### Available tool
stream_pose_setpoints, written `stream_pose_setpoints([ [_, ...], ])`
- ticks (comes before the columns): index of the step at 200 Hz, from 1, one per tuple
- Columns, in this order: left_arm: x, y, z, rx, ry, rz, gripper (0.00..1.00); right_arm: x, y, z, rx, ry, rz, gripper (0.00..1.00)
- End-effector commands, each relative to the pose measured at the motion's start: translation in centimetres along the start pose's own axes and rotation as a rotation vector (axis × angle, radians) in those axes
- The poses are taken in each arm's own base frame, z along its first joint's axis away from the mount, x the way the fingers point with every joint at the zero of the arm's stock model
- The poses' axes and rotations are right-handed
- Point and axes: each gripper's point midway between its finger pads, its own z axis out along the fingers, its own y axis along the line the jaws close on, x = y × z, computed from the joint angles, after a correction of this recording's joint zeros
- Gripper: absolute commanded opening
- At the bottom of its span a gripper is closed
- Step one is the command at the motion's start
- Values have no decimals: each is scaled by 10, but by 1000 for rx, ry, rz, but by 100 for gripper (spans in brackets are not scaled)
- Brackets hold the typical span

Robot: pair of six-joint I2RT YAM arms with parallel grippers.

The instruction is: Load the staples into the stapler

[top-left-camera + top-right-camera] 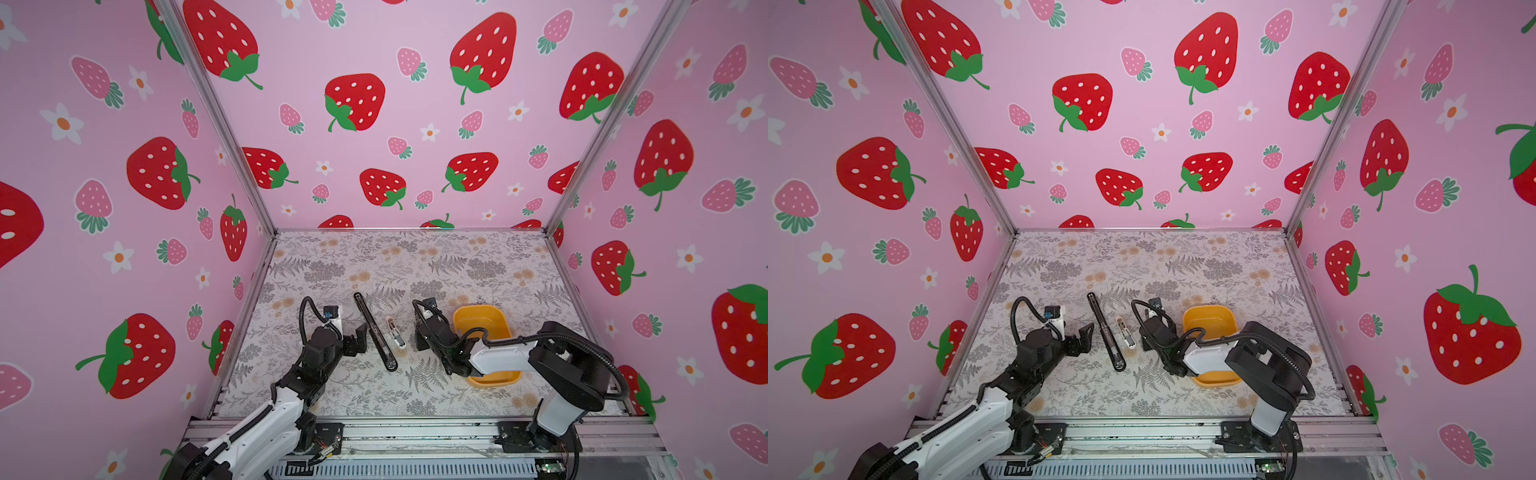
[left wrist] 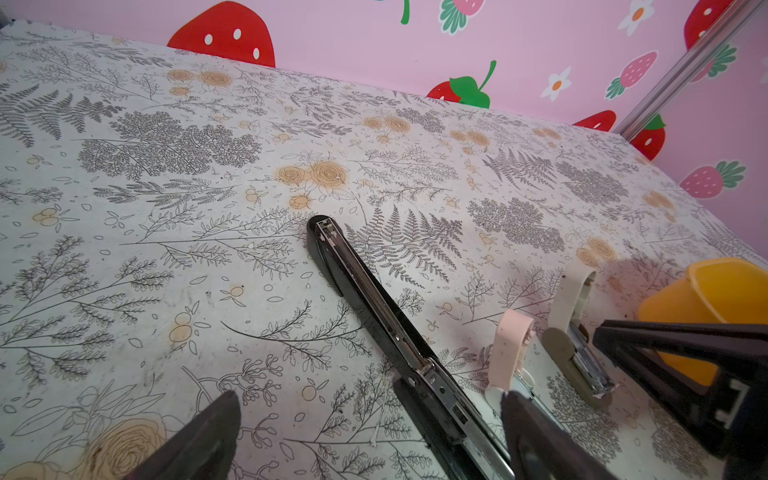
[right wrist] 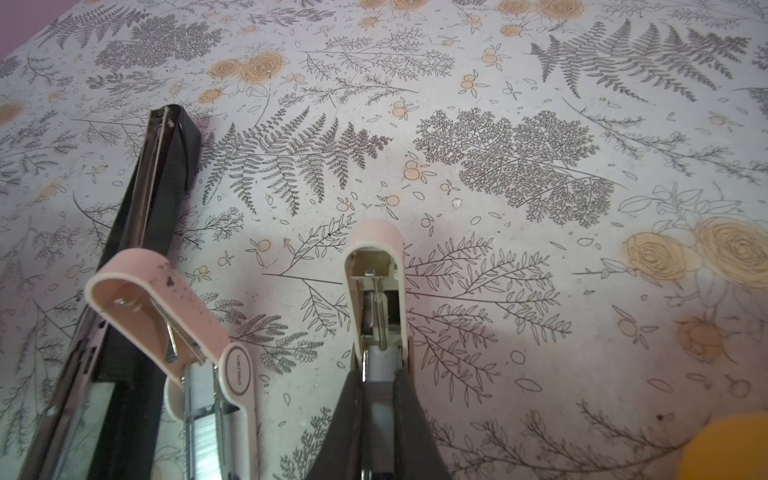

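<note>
A long black stapler (image 1: 375, 332) (image 1: 1105, 332) (image 2: 374, 299) (image 3: 145, 208) lies folded open flat on the mat. To its right lies a small pink stapler (image 1: 395, 332) (image 1: 1125, 332) (image 2: 513, 353) (image 3: 166, 324), also open. In the right wrist view a ribbed grey strip that looks like staples (image 3: 203, 440) sits in its channel. My right gripper (image 3: 378, 374) (image 2: 665, 353) (image 1: 419, 343) is shut on the rear of a second small cream stapler (image 3: 374, 257) (image 2: 573, 316), lid up. My left gripper (image 2: 370, 432) (image 1: 360, 338) stands open beside the black stapler's middle, holding nothing.
A yellow tub (image 1: 500, 322) (image 1: 1212, 318) (image 2: 715, 299) stands right of the staplers, partly under my right arm. Pink strawberry walls close in the left, back and right sides. An aluminium rail (image 1: 415, 432) runs along the front edge.
</note>
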Motion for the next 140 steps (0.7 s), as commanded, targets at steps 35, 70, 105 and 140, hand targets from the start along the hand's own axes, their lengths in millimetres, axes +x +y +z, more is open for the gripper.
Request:
stream_pose_setpoints([
  [35,-5,3,0,-19,-7,-9,99,10,0,3,1,14,12,6],
  [70,-5,2,0,-17,-7,-9,99,12,-2,4,6,18,10,6],
  [105,-5,2,0,-18,-7,-10,99,14,-2,5,9,21,13,6],
  [140,-4,2,0,-18,-6,-11,99,15,-2,5,8,24,13,6],
])
